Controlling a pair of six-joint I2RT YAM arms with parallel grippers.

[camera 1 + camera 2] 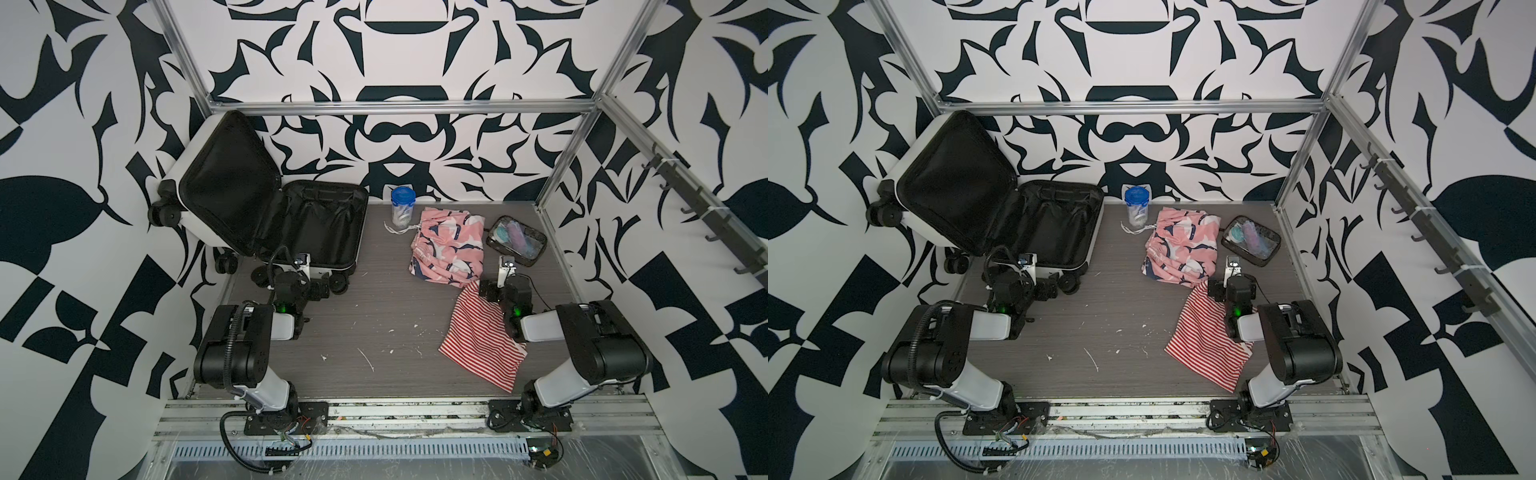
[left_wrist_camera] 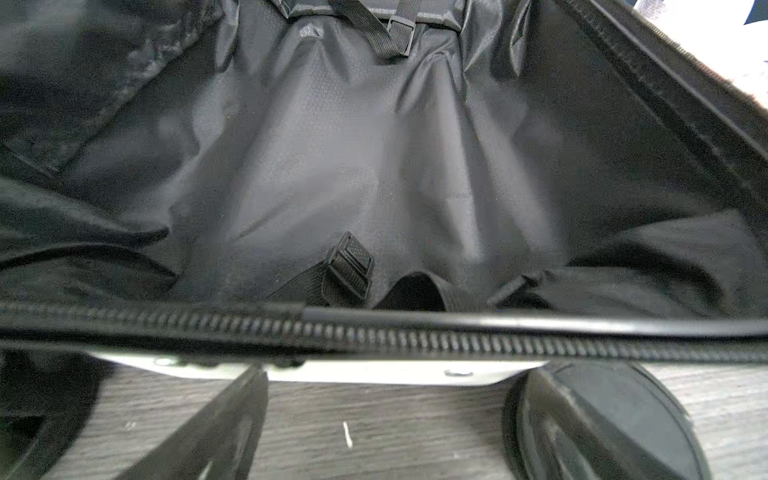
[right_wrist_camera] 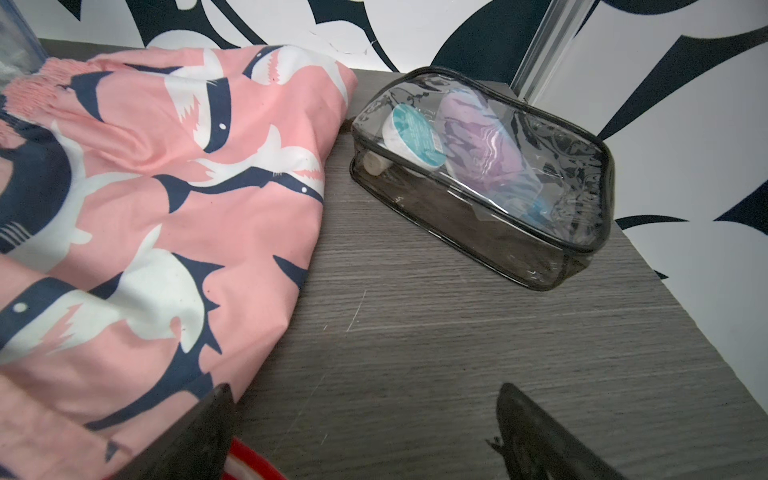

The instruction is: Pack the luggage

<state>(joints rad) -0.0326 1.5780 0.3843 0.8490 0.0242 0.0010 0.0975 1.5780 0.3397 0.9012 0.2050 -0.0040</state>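
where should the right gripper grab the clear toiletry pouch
Likely from above, across the narrow width of the pouch at mid-length: it lies flat on the table, long side facing the right gripper, whose jaws are open.

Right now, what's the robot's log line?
luggage: open, base empty | left gripper: open, facing luggage | right gripper: open, beside striped cloth | shorts, pouch, jar: on table

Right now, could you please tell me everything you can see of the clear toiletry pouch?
The clear toiletry pouch is soft see-through plastic with black piping, lying flat on the grey table near its back right corner, close beside the pink shorts. Inside: a teal-topped white jar, something lilac, a small tube. Nothing grips it.
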